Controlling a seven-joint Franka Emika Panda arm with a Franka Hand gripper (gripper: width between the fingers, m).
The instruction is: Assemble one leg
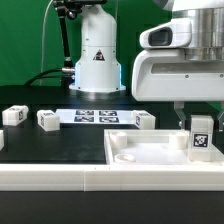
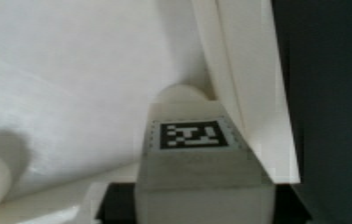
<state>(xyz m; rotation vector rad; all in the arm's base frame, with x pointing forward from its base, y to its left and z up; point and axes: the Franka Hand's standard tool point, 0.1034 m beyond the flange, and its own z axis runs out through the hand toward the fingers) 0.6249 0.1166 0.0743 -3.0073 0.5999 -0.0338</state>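
Three loose legs (image 1: 15, 115) lie in a row on the black table (image 1: 60, 145) toward the exterior view's left and middle, beyond the white panel (image 1: 150, 152). At the exterior view's right, the tool (image 1: 200, 120) is closed on the leg (image 1: 201, 137), held between its fingers directly below the wrist. It stands upright, long axis vertical, over the panel's right corner; white, blocky, tag facing the camera.
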